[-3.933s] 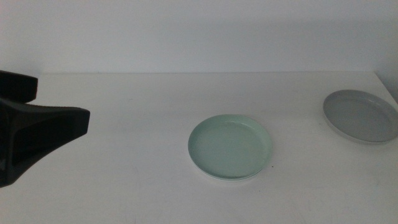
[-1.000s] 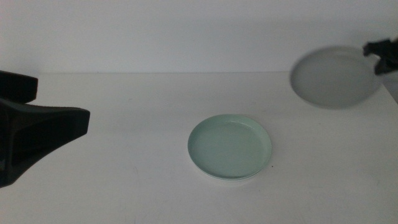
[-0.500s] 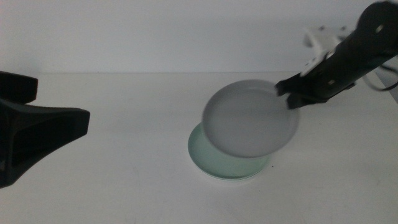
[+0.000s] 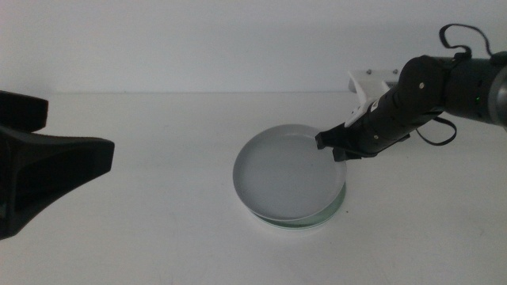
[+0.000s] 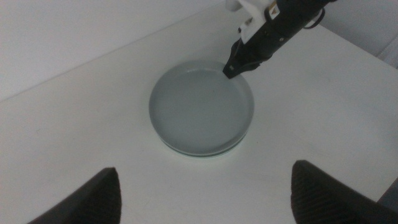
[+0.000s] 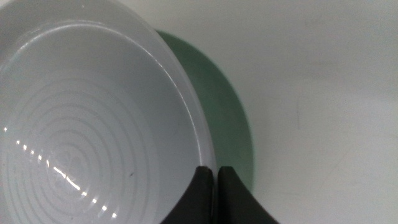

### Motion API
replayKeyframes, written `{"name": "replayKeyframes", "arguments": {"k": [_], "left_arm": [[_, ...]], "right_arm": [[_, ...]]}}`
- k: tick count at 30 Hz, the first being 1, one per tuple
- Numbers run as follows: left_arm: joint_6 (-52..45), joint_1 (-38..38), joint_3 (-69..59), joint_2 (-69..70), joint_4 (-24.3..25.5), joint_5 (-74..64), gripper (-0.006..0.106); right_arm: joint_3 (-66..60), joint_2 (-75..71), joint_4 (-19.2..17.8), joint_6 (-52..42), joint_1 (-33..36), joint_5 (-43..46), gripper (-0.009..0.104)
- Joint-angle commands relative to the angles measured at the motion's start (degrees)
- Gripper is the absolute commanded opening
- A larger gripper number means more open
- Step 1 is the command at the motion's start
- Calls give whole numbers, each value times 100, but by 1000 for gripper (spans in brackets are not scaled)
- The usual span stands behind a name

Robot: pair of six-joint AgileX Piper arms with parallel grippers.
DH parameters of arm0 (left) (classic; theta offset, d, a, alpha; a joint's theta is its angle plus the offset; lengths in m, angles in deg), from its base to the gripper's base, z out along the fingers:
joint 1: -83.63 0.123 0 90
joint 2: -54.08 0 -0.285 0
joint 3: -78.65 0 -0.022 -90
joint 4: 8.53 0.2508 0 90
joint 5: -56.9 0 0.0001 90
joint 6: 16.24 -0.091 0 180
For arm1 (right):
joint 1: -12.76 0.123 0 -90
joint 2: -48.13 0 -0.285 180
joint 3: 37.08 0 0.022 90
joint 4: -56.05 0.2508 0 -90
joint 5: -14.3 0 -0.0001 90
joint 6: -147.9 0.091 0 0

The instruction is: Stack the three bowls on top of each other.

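- Right pincer (image 4: 332,143) grasps the light grey bowl (image 4: 287,171) by its rim, holding it over the mint green bowl (image 4: 333,207) mid-tabletop (image 4: 158,237)
- Left pincer (image 5: 202,190) waits released at the left

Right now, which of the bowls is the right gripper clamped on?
The light grey bowl: the right gripper pinches its rim, holding it over the mint green bowl, whose edge peeks out beneath it.

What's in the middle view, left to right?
Waiting left hand, open, at the left edge → light grey shallow round bowl over the mint green bowl → right hand shut on the grey bowl's rim.
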Motion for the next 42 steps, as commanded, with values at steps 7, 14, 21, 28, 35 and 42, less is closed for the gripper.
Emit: {"name": "replayKeyframes", "arguments": {"k": [7, 14, 21, 28, 35, 42], "left_arm": [[24, -4, 134, -10, -144, 364, 90], [24, -4, 134, -10, -144, 364, 90], [24, -4, 134, -10, -144, 364, 90], [24, -4, 134, -10, -144, 364, 90], [24, -4, 134, -10, -144, 364, 90], [24, -4, 134, -10, -144, 364, 90]], "right_arm": [[127, -26, -76, 0, 0, 449, 1], [127, 20, -127, 0, 0, 496, 14], [157, -13, -165, 0, 0, 366, 44], [213, -528, -181, -44, -7, 338, 59], [646, -1214, -396, -73, -12, 130, 59], [949, -1957, -558, -37, -18, 86, 59]]}}
